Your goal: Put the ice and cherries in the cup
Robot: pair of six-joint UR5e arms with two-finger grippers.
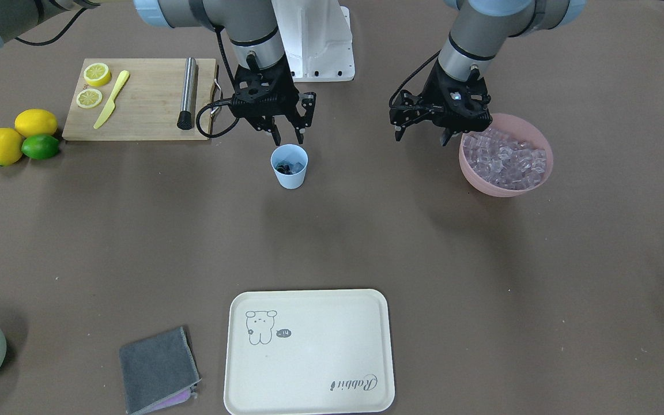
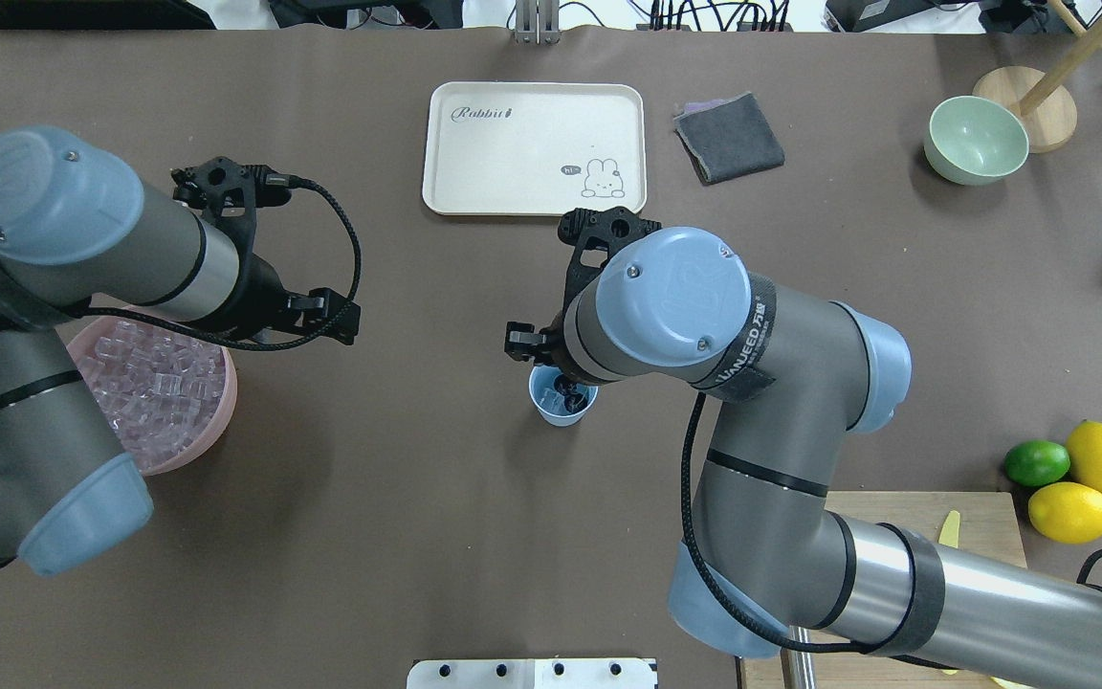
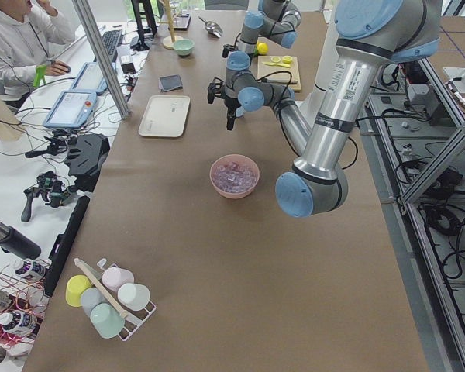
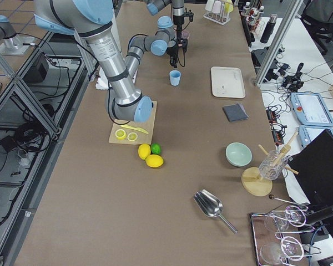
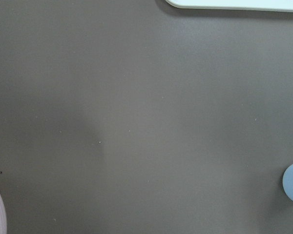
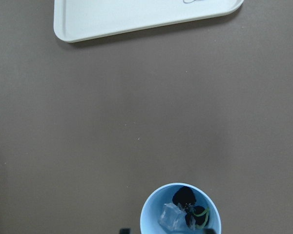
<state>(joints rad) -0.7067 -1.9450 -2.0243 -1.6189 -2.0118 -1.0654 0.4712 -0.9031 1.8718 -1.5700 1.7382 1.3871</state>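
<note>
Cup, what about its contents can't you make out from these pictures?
- Overhead view: the right arm covers part of the mouth of the cup.
- Right wrist view: the bottom edge cuts off the cup's near rim, so the ice count is unsure.
- Both side views: the cup is too small to see inside.

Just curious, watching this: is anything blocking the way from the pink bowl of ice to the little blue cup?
Nothing stands on the table between the pink bowl and the cup; that stretch is bare. Only the right gripper hangs open just over the cup's mouth, so ice dropped from above might meet it.
</note>
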